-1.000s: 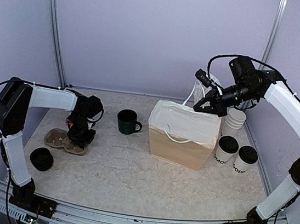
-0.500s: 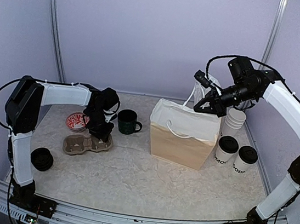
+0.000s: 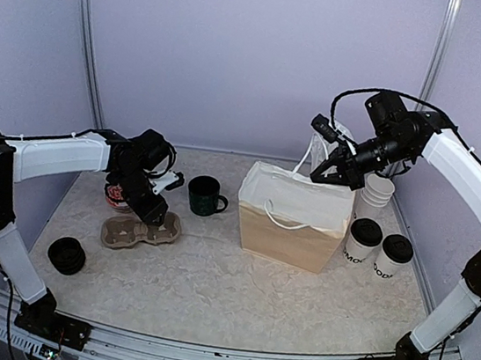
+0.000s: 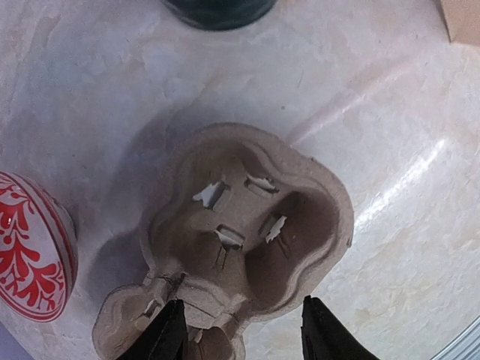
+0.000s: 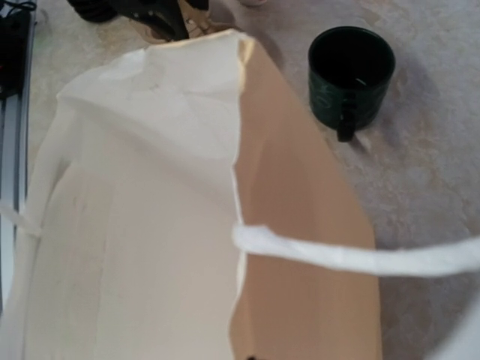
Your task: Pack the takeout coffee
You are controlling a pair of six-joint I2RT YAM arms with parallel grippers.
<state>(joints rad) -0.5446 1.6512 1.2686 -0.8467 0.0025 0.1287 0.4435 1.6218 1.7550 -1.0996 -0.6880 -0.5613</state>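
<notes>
Pale table (image 3: 208, 291), bag (image 3: 292, 227), mug (image 3: 205, 196), lidded cups (image 3: 364, 241), tray (image 3: 136, 231)

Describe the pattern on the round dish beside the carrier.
Red branches on white dish; clearest in left wrist view.

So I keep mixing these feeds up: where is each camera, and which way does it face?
Top external: high behind the bases, facing down across the table; left arm and right arm show.
Left wrist: straight down on the brown moulded-pulp cup carrier; its black fingertips at the bottom edge.
Right wrist: down into the tan paper bag, dark green mug beside; fingers not clearly visible.
Shared: the carrier, in top and left wrist.
</notes>
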